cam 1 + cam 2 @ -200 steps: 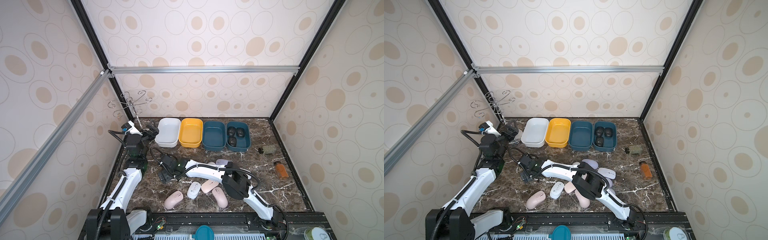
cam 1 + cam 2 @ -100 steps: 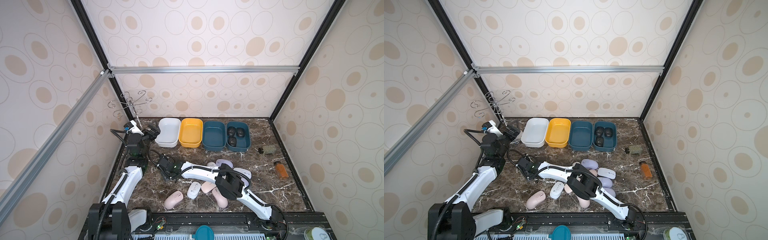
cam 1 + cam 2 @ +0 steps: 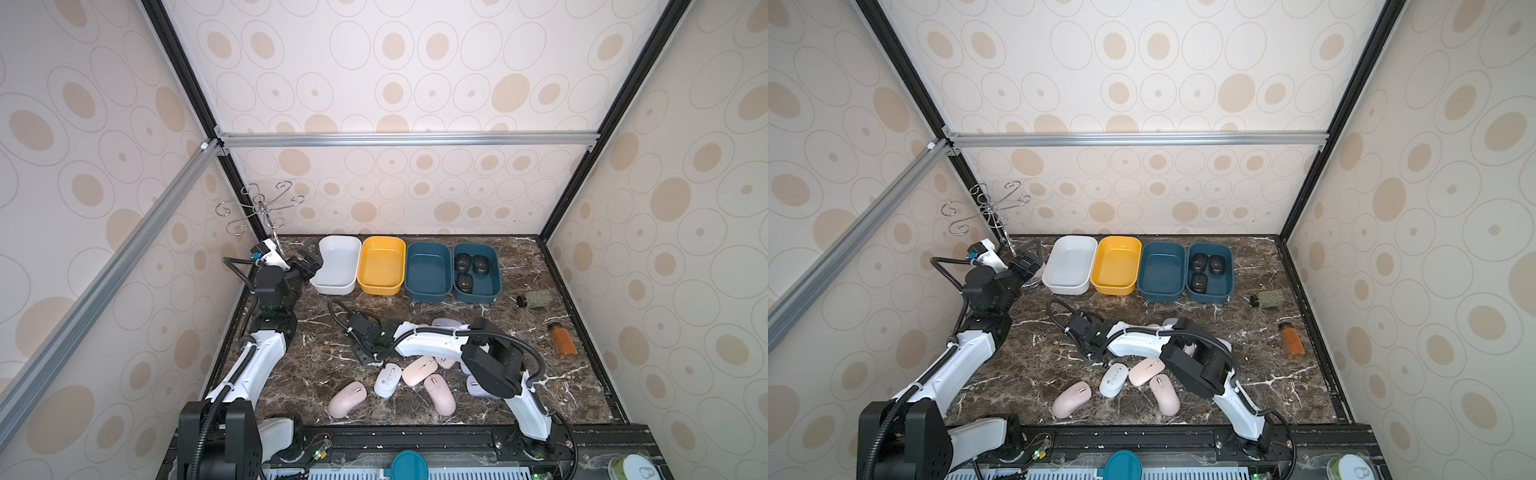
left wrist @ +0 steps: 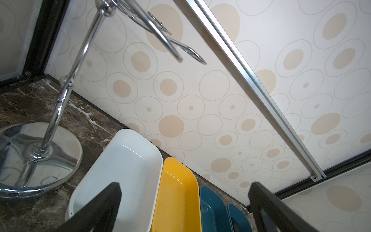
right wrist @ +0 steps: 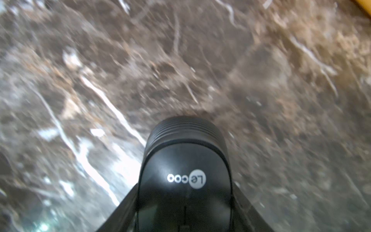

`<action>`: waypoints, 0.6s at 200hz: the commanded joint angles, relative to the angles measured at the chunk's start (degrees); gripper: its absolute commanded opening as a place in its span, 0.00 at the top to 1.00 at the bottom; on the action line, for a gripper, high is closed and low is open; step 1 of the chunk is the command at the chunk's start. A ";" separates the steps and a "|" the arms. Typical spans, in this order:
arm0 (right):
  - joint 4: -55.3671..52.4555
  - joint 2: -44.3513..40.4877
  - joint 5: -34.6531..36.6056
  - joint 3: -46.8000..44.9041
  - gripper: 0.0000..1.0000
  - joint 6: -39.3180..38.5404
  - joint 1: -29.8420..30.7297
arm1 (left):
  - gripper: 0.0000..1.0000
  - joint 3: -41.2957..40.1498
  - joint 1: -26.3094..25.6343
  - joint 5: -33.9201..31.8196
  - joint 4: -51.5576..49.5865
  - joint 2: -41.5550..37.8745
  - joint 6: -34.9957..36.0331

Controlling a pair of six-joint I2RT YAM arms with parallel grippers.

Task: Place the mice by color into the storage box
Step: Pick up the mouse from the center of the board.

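**A:** Where is the black mouse?

**B:** The black mouse (image 5: 184, 176) is clamped in the right gripper (image 5: 184, 200). The jaws are about half closed and press on its two sides, and its logo end sticks out past the tips. The marble tabletop (image 5: 100, 70) behind it is blurred, so I cannot tell whether the mouse touches it.

**A:** And where is that in the scene?

**B:** It is mid-table, just beyond the white mouse (image 3: 387, 379) at the left edge of the loose cluster. Pink mice (image 3: 348, 399) lie near it, and lavender mice (image 3: 446, 323) lie partly under the right arm.

**A:** What about the boxes?

**B:** Four stand in a row along the far edge. From left to right they are a white bin (image 3: 336, 286), a yellow bin (image 3: 381, 289) and two teal bins (image 3: 428, 295). The right-hand teal bin (image 3: 494, 286) holds three black mice (image 3: 481, 264).

**A:** And the left arm?

**B:** The left gripper (image 3: 309, 264) hangs just left of the white bin. Its jaws are spread wide and hold nothing. A chrome hook stand (image 3: 262, 203) stands beside it in the far left corner.

**A:** Anything else?

**B:** Two spice jars (image 3: 563, 340) sit near the right wall.
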 commanded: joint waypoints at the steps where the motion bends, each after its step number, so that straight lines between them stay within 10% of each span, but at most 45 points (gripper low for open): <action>1: -0.33 -1.93 -6.65 -3.12 0.42 -5.78 -1.90 | 0.00 0.08 0.41 3.26 3.11 1.33 -2.23; 62: -8.92 3.74 -9.66 4.12 0.39 -9.29 -2.06 | 0.00 0.08 0.38 4.44 4.04 2.32 -2.03; 120: -12.37 2.76 -9.84 3.44 0.15 -9.23 -3.04 | 0.00 0.08 0.33 5.12 4.39 2.85 -2.31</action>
